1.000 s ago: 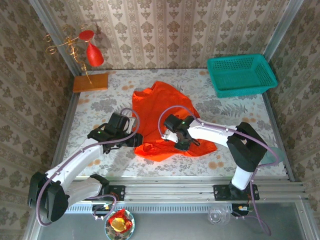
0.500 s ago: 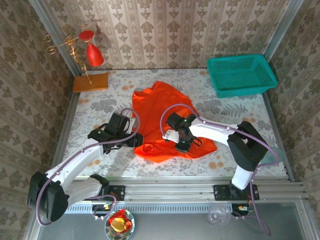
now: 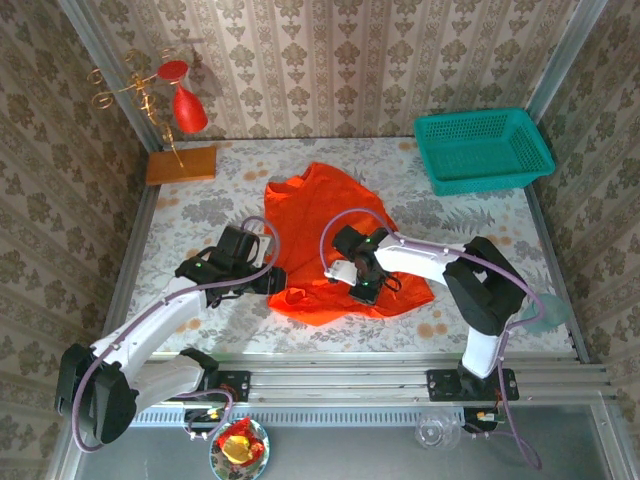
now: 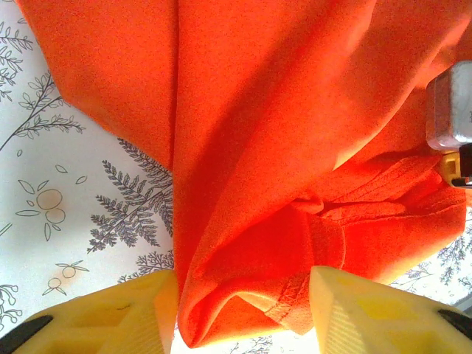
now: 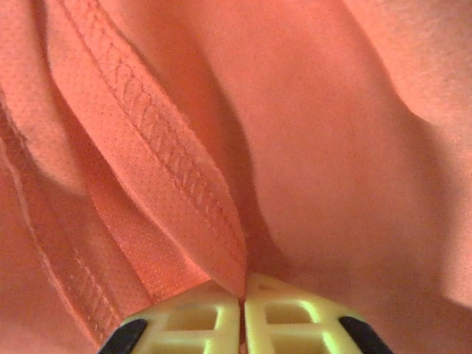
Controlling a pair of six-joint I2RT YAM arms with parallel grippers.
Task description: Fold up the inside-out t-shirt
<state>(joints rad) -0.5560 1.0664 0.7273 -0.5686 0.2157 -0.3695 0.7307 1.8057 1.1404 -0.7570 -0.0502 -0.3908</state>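
The inside-out t-shirt (image 3: 330, 205) is bright orange-red and lies crumpled in the middle of the table. My left gripper (image 3: 278, 282) is at its near left corner. Its yellow fingers (image 4: 136, 313) stand open on either side of a bunched fold (image 4: 251, 280) that shows a stitched hem. My right gripper (image 3: 365, 290) rests on the shirt's near middle. In the right wrist view this gripper (image 5: 242, 317) is shut on a thin stitched hem fold (image 5: 184, 192). A grey metal part of the right gripper (image 4: 450, 110) shows at the right edge of the left wrist view.
A teal basket (image 3: 483, 148) stands at the back right. A flat wooden block (image 3: 181, 164) and a red ornament on a gold stand (image 3: 180, 105) are at the back left. Patterned tablecloth (image 3: 190, 215) lies bare to the left and right of the shirt.
My right gripper has crept slightly toward the near edge on the shirt, and its forearm has swung a little. The left arm has stayed put.
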